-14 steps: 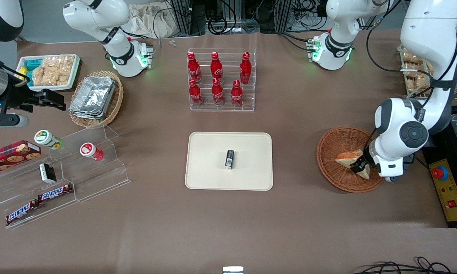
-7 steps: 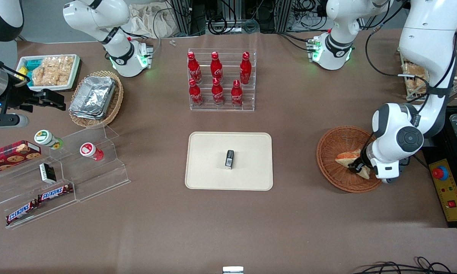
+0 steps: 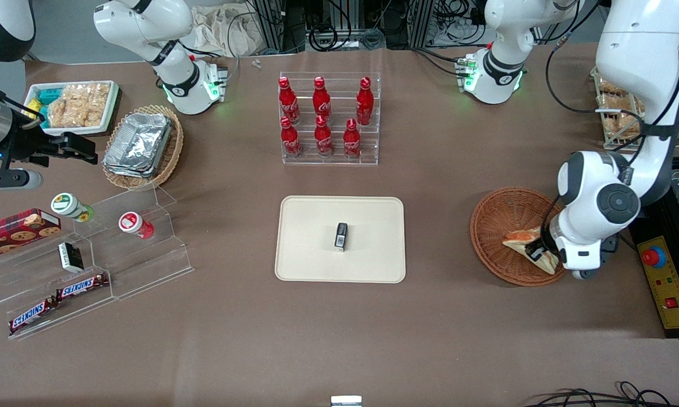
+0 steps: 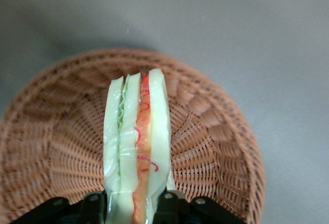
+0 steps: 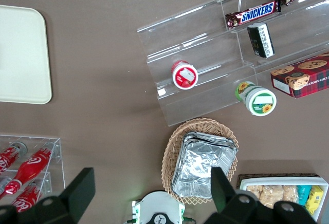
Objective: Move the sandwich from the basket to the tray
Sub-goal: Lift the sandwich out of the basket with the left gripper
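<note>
Gripper (image 4: 131, 208) clamped on sandwich (image 4: 136, 147), held edge-up over basket (image 4: 216, 147); tray (image 3: 316, 226) well apart.

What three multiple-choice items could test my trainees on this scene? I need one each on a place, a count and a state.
1. Where is the sandwich?
A. on the tray
B. over the basket
C. among the bottles

2. How many red bottles stand in the clear rack?
A. four
B. six
C. eight

3. What is the gripper doing?
A. shut on the sandwich
B. open above the tray
C. holding a bottle

Answers:
1 B: the wedge shows over the basket weave, not on the tray.
2 B: two rows of three.
3 A: the wrist view shows both fingers pressed against the bread.
</note>
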